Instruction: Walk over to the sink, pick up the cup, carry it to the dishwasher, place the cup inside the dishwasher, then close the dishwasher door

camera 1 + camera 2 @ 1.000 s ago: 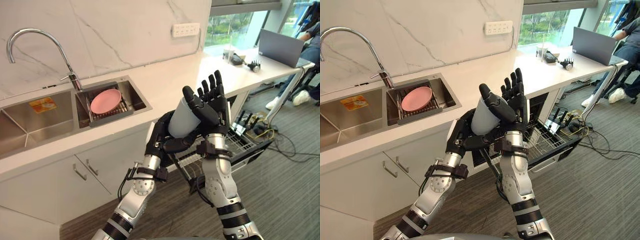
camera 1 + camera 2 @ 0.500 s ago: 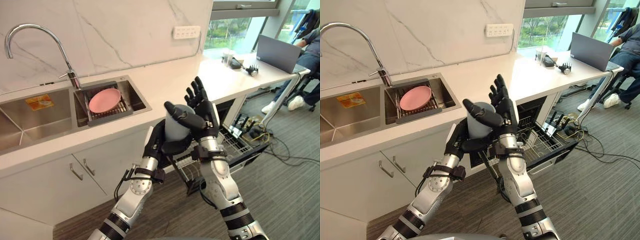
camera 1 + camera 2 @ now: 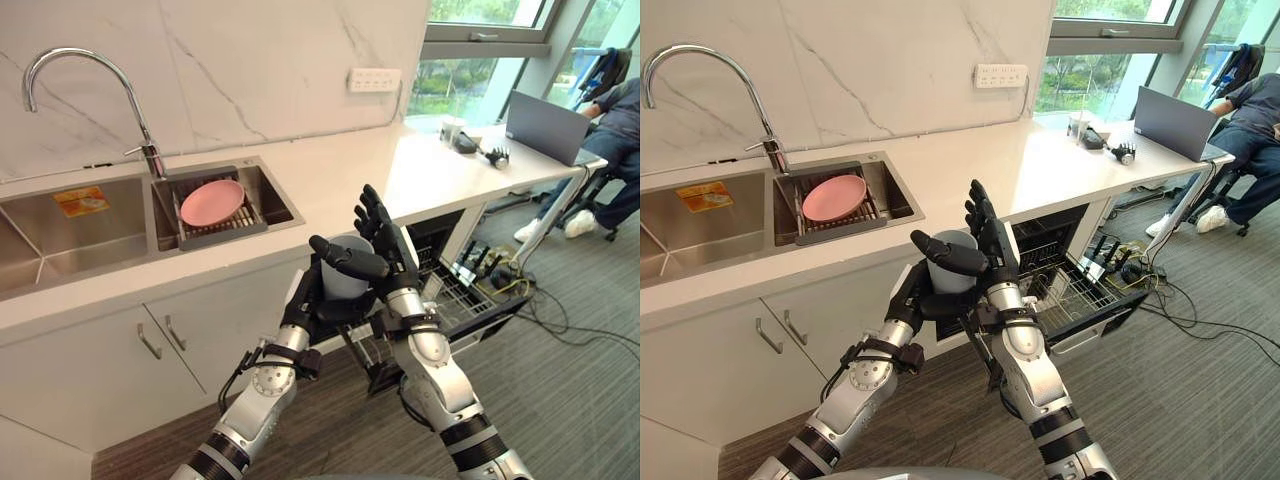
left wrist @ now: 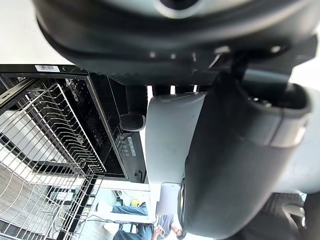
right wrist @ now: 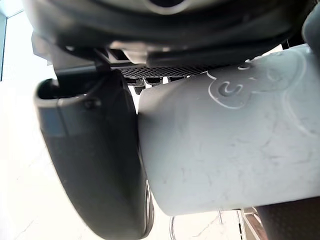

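A grey-blue cup (image 3: pixel 343 278) is held upright between both hands in front of the counter, its rim upward. My left hand (image 3: pixel 305 303) comes up from below with its fingers curled round the cup's lower part. My right hand (image 3: pixel 390 245) stands behind the cup with its fingers straight up, and its thumb (image 3: pixel 347 258) wraps across the cup's front. In the wrist views the cup (image 4: pixel 170 135) (image 5: pixel 230 145) lies right against each thumb. The dishwasher (image 3: pixel 470 290) is open just right of the hands, its door down and wire rack (image 3: pixel 1075 290) pulled out.
The sink (image 3: pixel 70 235) lies at the left of the white counter (image 3: pixel 330 165), with a pink plate (image 3: pixel 212 202) in a drain rack and a tall tap (image 3: pixel 60 62). At the right are a laptop (image 3: pixel 545 115), a seated person (image 3: pixel 610 110) and cables on the floor.
Both hands have come down and a little left with the cup, which has gone from tilted to nearly upright. The view has also shifted.
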